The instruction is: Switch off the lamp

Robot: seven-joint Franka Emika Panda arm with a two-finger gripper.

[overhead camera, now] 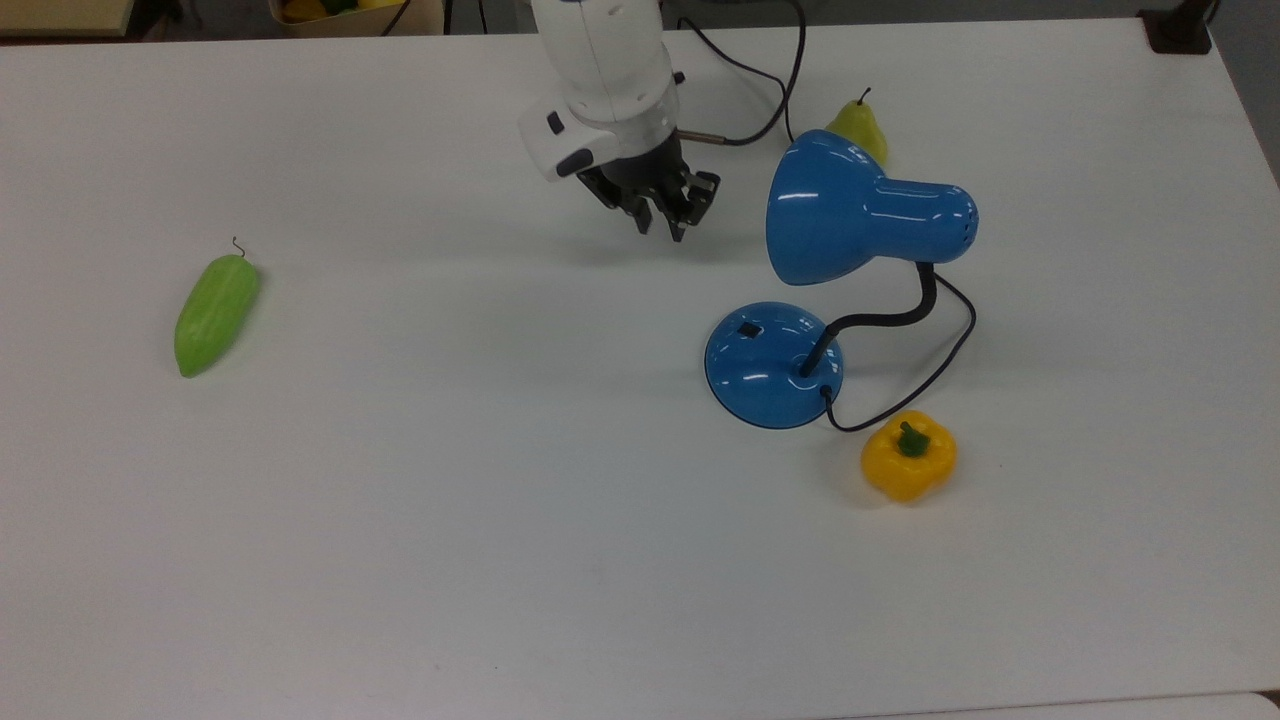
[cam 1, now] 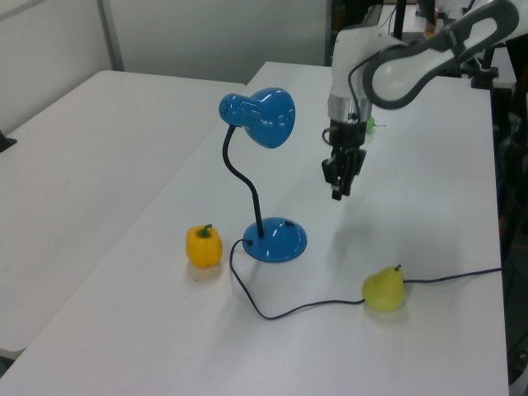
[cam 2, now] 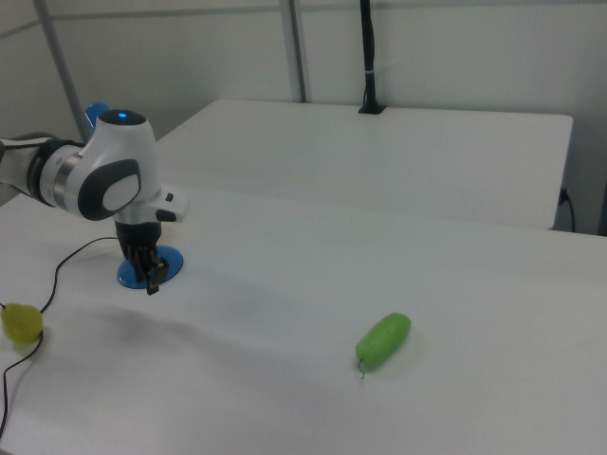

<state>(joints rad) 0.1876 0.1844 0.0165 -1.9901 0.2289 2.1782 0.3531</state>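
The lamp (overhead camera: 860, 225) is seen standing on the white tabletop (overhead camera: 450, 520), its round base (overhead camera: 772, 366) near a yellow bell pepper (overhead camera: 908, 455). The pincer (overhead camera: 661, 222) is held in the air, apart from the lamp, toward the top view's left of the shade; it is empty, and its fingers are parted. A pear (overhead camera: 858, 126) and a green vegetable (overhead camera: 215, 312) are also shown.
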